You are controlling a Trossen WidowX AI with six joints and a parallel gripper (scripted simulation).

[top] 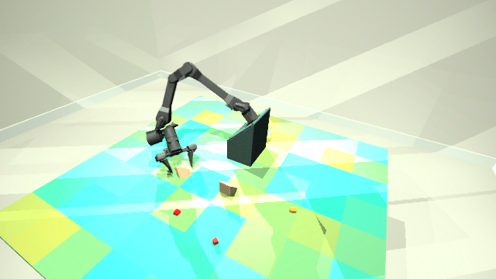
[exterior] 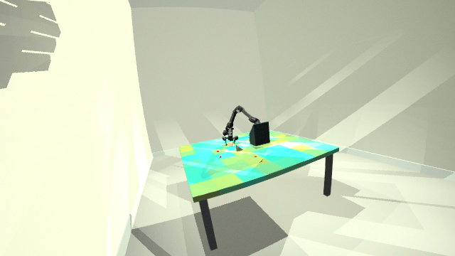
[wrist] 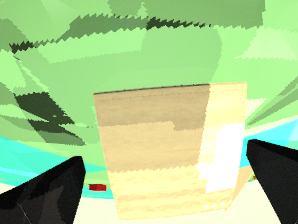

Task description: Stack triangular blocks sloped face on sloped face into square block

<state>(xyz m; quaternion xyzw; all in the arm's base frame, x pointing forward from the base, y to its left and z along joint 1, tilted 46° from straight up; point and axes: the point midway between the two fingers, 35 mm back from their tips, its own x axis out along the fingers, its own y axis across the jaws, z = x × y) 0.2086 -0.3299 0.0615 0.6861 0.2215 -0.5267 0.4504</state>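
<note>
A pale wooden triangular block (top: 183, 173) (wrist: 155, 147) lies on the table under my hand. My gripper (top: 180, 170) (wrist: 168, 157) is open and empty, one finger on either side of this block, with gaps showing in the wrist view. The fingertips are low; whether they touch the table I cannot tell. The other triangular block (top: 228, 188) (exterior: 239, 148) stands apart from it, nearer the top camera and to the right, with a brown shaded face. In the wrist view a pale sliver shows behind the near block's lower right edge, probably the other block, mostly hidden.
Two small red cubes (top: 177, 211) (top: 215, 241) lie in front of the blocks in the top view. A small orange-yellow block (top: 293, 210) (exterior: 255, 156) lies farther right. A tall dark box (top: 260, 139) (exterior: 260, 134) stands at the arm's base. The table edge (exterior: 263, 176) shows in the exterior view.
</note>
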